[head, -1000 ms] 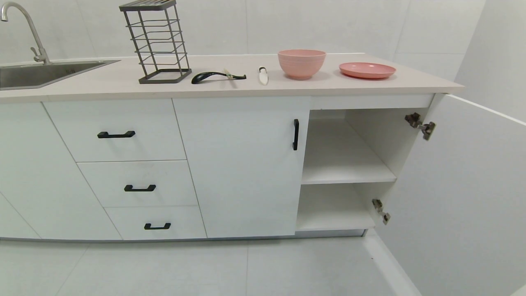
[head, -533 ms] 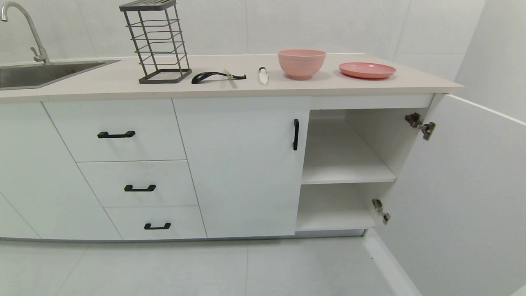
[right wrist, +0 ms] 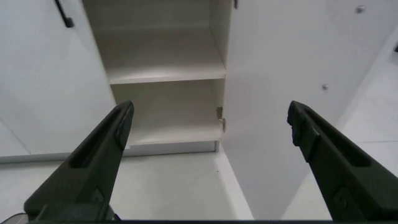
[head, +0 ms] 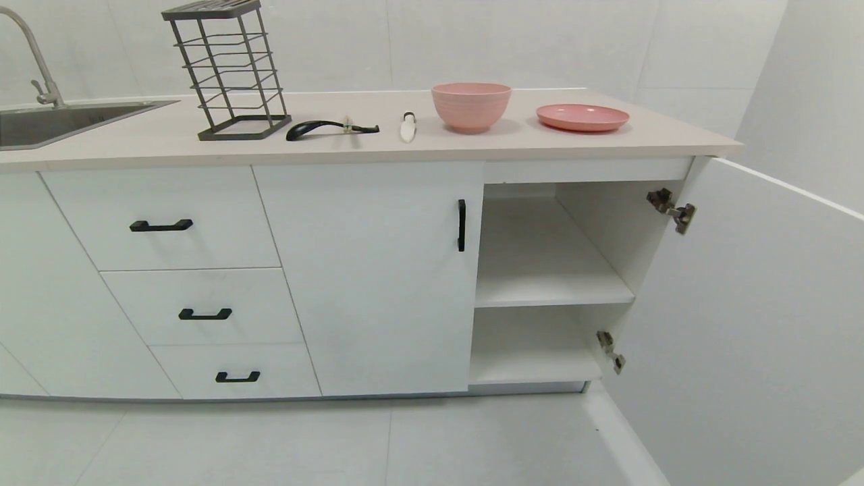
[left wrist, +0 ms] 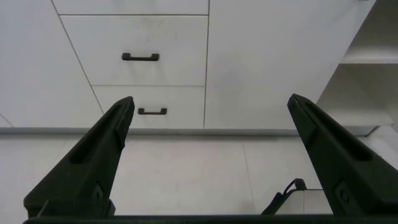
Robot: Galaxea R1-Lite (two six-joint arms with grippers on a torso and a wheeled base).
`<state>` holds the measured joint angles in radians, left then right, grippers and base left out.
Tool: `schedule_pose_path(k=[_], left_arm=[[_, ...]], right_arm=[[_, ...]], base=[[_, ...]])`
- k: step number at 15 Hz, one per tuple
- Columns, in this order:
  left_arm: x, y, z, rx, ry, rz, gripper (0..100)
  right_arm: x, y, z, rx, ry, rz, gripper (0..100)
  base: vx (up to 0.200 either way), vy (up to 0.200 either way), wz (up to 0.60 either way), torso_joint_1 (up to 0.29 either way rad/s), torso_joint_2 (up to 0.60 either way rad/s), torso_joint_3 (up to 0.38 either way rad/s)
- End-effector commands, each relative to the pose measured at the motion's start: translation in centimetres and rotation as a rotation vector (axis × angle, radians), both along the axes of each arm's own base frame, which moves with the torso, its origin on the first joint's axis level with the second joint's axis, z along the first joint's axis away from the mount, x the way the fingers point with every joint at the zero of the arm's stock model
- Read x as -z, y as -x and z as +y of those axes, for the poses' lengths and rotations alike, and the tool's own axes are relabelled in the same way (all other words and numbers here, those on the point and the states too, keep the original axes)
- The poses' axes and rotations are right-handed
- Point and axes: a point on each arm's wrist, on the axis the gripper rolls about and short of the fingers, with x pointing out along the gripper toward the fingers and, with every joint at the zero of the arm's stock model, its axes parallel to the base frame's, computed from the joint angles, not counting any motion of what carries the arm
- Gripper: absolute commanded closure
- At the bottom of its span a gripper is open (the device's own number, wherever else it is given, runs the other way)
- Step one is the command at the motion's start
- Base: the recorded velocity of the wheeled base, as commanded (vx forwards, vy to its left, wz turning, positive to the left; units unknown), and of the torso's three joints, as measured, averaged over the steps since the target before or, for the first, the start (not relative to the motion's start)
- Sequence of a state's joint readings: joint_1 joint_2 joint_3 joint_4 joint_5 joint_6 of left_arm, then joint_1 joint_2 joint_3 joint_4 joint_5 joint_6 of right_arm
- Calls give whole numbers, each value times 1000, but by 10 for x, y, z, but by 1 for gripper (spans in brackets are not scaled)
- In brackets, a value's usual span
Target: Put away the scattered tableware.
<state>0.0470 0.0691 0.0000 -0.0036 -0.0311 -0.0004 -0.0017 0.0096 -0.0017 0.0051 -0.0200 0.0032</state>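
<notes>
On the countertop (head: 169, 145) stand a pink bowl (head: 470, 106) and, to its right, a flat pink plate (head: 582, 117). Left of the bowl lie a small white utensil (head: 407, 126) and a black spoon (head: 324, 127) with a pale stick across its handle. My left gripper (left wrist: 210, 107) hangs low and open in front of the drawers (left wrist: 140, 57), nothing between its fingers. My right gripper (right wrist: 210, 111) is open too, facing the open cupboard's shelves (right wrist: 163, 70), nothing held.
A dark wire rack (head: 226, 71) stands left of the spoon, with a sink (head: 64, 120) and tap at far left. The cupboard's right door (head: 756, 317) is swung wide open toward me. Its shelf (head: 540, 270) is bare. Three drawers with black handles sit at left.
The whole head view has shifted a little to the left and slightly down, so the camera has moved. Nothing on the counter has moved.
</notes>
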Motion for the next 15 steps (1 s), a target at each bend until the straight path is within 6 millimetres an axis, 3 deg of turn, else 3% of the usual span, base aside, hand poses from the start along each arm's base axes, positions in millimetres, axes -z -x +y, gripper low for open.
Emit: schedule_pose_path(k=[1, 11, 15], left_arm=[[0, -1, 0, -1, 0, 7, 0], [0, -1, 0, -1, 0, 7, 0], [0, -1, 0, -1, 0, 7, 0]], right_arm=[[0, 0, 0, 0, 0, 2, 0], [0, 0, 0, 0, 2, 2, 0], [0, 0, 0, 0, 2, 2, 0]], base=[[200, 0, 0, -2, -2, 7], [200, 0, 0, 2, 2, 3], [0, 0, 0, 25, -36, -9]])
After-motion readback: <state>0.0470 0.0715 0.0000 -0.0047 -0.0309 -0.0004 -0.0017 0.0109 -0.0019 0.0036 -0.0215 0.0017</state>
